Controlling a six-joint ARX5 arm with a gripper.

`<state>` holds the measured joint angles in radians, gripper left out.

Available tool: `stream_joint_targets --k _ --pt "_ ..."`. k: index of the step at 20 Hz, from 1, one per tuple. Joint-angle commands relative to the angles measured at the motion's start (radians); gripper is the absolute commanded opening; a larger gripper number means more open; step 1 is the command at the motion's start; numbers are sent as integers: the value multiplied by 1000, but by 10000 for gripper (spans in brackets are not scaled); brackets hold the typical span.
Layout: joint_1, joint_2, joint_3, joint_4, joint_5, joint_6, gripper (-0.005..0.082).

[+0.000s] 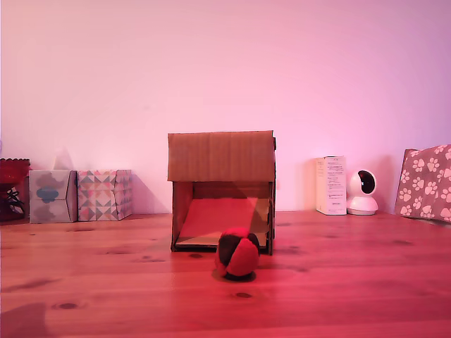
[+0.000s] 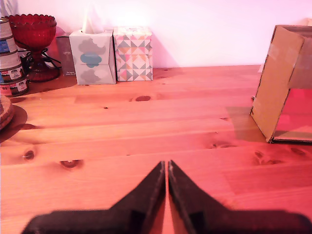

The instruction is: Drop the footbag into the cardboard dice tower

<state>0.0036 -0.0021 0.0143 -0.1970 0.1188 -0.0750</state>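
A red and black footbag (image 1: 237, 254) rests on the wooden table just in front of the cardboard dice tower (image 1: 221, 156), near the lower front opening with its sloped ramp. The wrist view shows one side wall of the dice tower (image 2: 276, 80) and part of the ramp. My gripper (image 2: 166, 166) hovers low over bare table, well to the side of the tower, with its two black fingers pressed together and nothing between them. The footbag does not appear in the wrist view, and the gripper does not appear in the exterior view.
Two patterned tissue boxes (image 1: 79, 195) and a red glass bowl (image 2: 34, 40) stand along the wall at the exterior view's left. Stacked tins (image 2: 10, 63) sit beside the bowl. At the exterior view's right are a white carton (image 1: 331, 184), a small white camera (image 1: 363, 192) and a paw-print box (image 1: 425, 182).
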Motion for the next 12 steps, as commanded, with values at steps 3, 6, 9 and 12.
stream_joint_targets --k 3,6,9,12 --pt "0 3 -20 -12 5 -3 -13" --pt "0 3 -20 -12 5 -3 -13" --pt "0 3 -17 32 52 -4 -14" --pt "0 3 31 60 116 -56 -20"
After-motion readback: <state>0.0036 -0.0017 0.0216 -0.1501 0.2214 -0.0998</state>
